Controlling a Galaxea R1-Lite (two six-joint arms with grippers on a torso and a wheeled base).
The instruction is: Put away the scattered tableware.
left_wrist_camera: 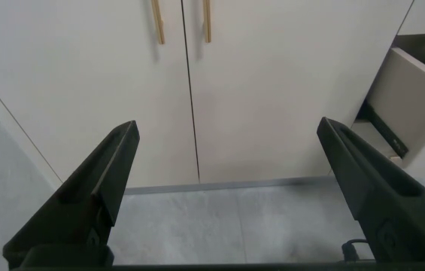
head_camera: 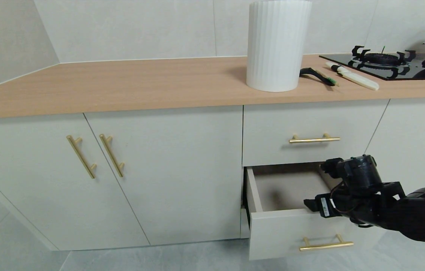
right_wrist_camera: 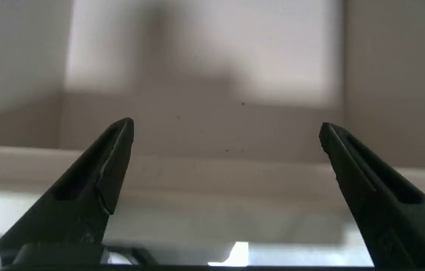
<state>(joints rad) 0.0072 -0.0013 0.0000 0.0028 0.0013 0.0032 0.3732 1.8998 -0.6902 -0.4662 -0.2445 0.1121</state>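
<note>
Two utensils lie on the wooden counter to the right of a white ribbed container [head_camera: 274, 45]: a black-handled one [head_camera: 316, 75] and a long white one [head_camera: 353, 77]. Below them the lower drawer [head_camera: 284, 222] is pulled out, and the part of its inside that I can see is bare. My right gripper [head_camera: 319, 186] hovers open over the drawer's right front part. In the right wrist view the right gripper [right_wrist_camera: 226, 128] holds nothing and points into the drawer [right_wrist_camera: 197, 177]. My left gripper [left_wrist_camera: 227, 126] is open and empty, low before the cabinet doors, with the drawer [left_wrist_camera: 415, 98] off to one side.
A gas hob [head_camera: 385, 60] with a pot sits at the counter's far right. The upper drawer [head_camera: 314, 139] is closed. Two cabinet doors with gold handles [head_camera: 81, 156] stand closed to the left. The left stretch of the counter [head_camera: 122, 82] is bare wood.
</note>
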